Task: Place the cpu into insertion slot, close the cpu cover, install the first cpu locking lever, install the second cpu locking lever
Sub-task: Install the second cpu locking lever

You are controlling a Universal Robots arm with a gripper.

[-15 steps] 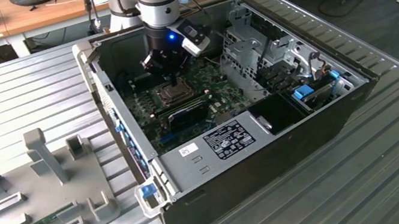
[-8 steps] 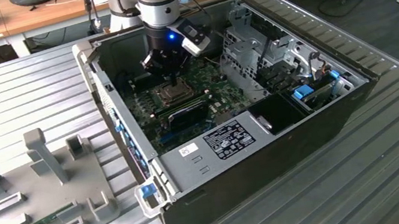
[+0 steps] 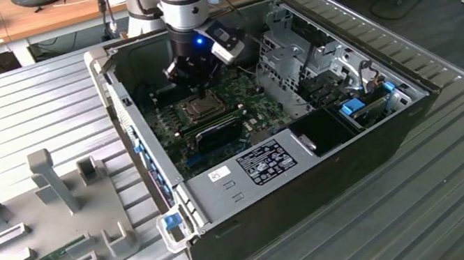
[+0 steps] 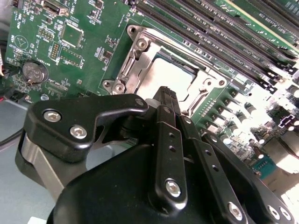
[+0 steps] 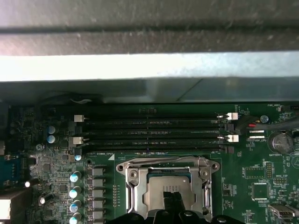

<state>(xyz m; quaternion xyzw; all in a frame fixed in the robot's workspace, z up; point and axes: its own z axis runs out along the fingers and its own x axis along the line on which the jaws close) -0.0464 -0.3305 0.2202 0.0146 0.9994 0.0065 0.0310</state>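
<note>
One arm reaches down into the open computer case (image 3: 385,140), and you can see its gripper (image 3: 198,92) hanging directly over the insertion slot (image 3: 206,108) on the green motherboard (image 3: 243,110) in the exterior view. Look at the second wrist view: the gripper (image 4: 164,95) has its black fingers (image 4: 167,140) drawn together with no gap visible between the tips, and nothing is held between them. The tips sit just above or on the pale top of the cpu (image 4: 163,77); you cannot tell whether they touch. The cpu lies flat inside the insertion slot (image 4: 140,44), and the cpu cover (image 4: 196,100) appears to lie down around it as a silvery frame. In the first wrist view the same cpu (image 5: 166,184) shows through the window of the cpu cover (image 5: 135,186), with the fingertips (image 5: 172,200) over its near half. Long black memory slots (image 5: 149,133) run just beside the socket. Outside the case, a grey fixture tray (image 3: 51,231) rests on the ribbed metal table (image 3: 453,206).
</note>
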